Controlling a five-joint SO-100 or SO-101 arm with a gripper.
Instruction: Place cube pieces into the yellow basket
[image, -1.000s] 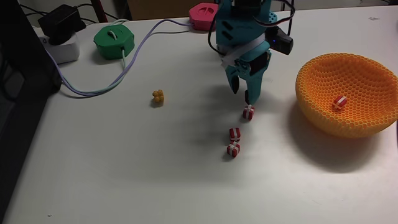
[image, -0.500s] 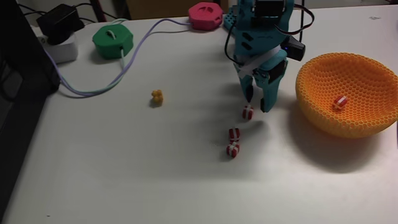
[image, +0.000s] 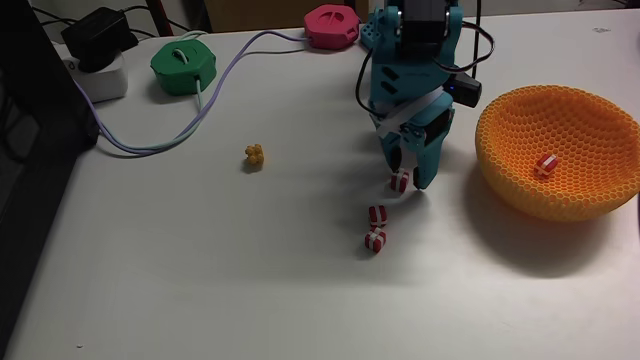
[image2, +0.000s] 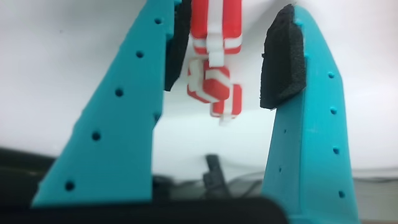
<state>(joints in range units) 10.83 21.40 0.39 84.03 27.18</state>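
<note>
Gripper: your gripper (image: 408, 181) was down on the table (image: 200, 260), jaws apart around a cube (image: 399, 180), not clamped.
Cubes: two more (image: 377, 214) (image: 374, 240) lay just below it in the fixed view.
Basket: yellow basket (image: 520, 180) to the right, one cube (image: 546, 163) inside.

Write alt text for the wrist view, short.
Close-up between the open teal gripper, whose black foam pads flank a red-and-white cube piece near the top of the frame, with a gap on the right side. Two more cube pieces lie blurred beyond it on the white table.
</note>
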